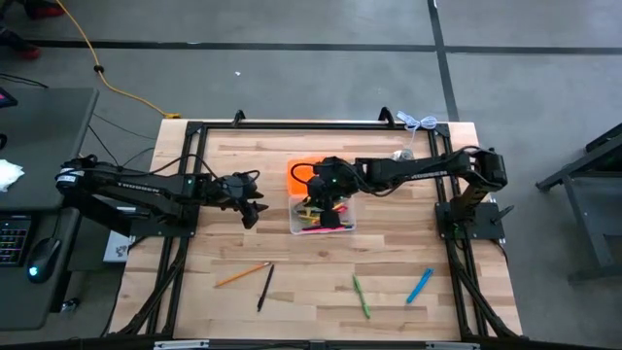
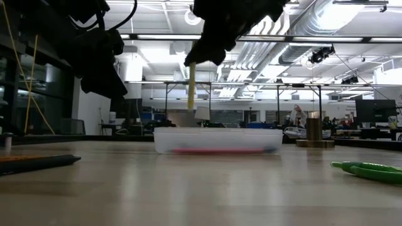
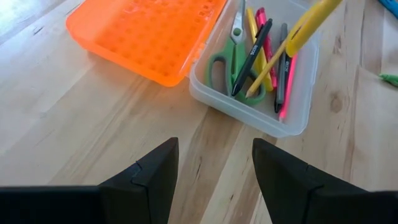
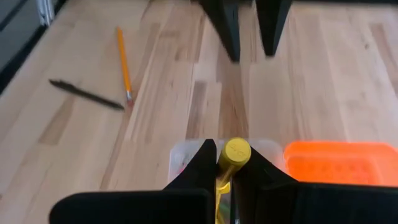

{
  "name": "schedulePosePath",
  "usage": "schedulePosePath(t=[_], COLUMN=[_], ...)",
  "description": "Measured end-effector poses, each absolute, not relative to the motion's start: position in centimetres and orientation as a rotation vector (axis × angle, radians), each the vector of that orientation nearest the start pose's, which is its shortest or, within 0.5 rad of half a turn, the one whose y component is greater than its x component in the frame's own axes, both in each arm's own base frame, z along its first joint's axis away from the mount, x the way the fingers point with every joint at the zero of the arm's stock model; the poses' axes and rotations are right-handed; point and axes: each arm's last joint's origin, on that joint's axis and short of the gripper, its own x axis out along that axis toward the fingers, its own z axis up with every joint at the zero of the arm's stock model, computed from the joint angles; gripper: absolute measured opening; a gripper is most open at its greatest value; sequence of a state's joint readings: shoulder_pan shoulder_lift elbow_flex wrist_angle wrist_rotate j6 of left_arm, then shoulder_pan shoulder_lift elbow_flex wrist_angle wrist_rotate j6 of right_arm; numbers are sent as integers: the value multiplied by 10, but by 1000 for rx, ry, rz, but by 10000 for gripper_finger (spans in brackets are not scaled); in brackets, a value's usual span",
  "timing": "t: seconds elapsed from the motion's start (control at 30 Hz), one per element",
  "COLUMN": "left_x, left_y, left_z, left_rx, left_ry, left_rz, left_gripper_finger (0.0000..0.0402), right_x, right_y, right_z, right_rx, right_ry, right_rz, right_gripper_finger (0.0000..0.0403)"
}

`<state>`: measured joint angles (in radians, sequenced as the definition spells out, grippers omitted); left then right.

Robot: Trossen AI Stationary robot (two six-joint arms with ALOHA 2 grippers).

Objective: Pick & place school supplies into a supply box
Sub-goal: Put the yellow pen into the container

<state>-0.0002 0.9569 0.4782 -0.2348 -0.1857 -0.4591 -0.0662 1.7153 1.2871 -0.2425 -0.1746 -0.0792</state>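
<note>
Over the clear supply box (image 1: 323,220) mid-desk (image 1: 292,292), the right tool (image 4: 226,163) pinches a yellow marker (image 2: 191,85) upright above it, while the left tool (image 3: 212,165) waits wide just beside it.

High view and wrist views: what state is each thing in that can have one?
supply box: open, orange lid flat beside it.
right gripper: shut on yellow marker, above the box.
left gripper: open, empty, beside the box.
scissors: in the box, closed.
</note>
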Motion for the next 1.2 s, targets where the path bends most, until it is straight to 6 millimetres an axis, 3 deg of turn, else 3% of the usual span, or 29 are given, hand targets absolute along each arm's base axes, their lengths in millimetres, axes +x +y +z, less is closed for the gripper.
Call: schedulePosePath(t=[0.2, 0.73, 1.07, 1.2], left_x=[186, 186, 186, 186], left_y=[5, 6, 5, 5], left_z=[197, 197, 197, 197], left_rx=[-370, -369, -378, -385], left_ry=[655, 654, 653, 652], left_rz=[340, 344, 346, 349], left_gripper_finger=[232, 232, 232, 232], right_x=[377, 372, 366, 368], right_y=[-20, -20, -21, -20], right_z=[254, 283, 274, 260], right_rx=[13, -15, -66, -93], right_ry=[720, 849, 963, 1031], right_rz=[135, 141, 122, 155], right_gripper_finger=[8, 8, 8, 8])
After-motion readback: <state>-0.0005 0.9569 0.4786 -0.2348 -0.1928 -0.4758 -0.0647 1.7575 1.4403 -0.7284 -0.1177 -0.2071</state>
